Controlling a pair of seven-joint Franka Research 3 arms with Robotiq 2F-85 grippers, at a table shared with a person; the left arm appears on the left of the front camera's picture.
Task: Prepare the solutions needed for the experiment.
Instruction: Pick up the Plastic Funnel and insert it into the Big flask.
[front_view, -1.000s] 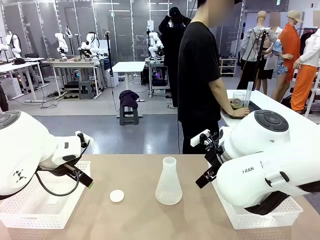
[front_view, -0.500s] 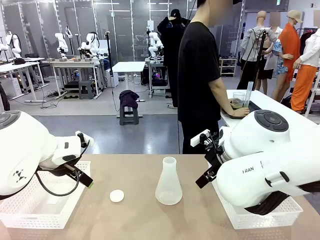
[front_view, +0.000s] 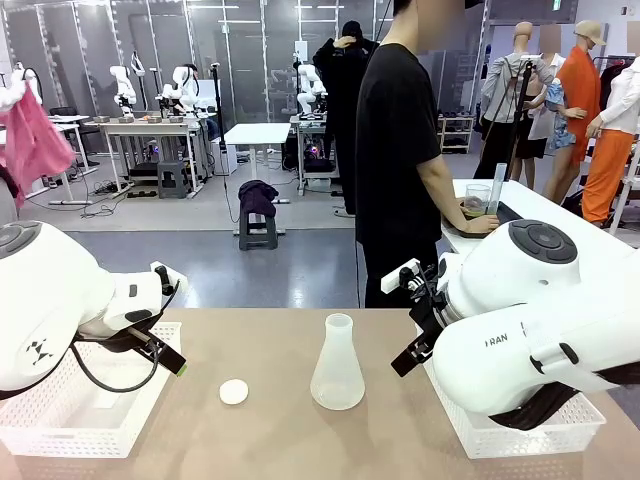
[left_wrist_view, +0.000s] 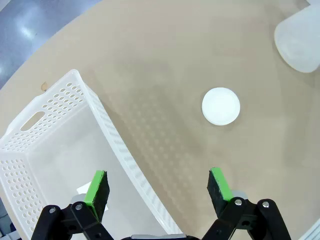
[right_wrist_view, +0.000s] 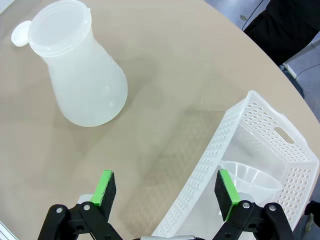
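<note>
The left gripper and right gripper hang empty, jaws spread wide, each over the rim of a white perforated plastic basket. Beyond, the frosted translucent conical flask stands upright mid-table, a small white round cap beside it.

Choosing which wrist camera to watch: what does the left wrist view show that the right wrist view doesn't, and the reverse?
Left wrist, not right: the open left hand straddling the wall of the white left basket. Right wrist, not left: the open right hand and the right basket, which holds a clear funnel-like piece. Both: the frosted flask, the round white cap and the tan table.
</note>
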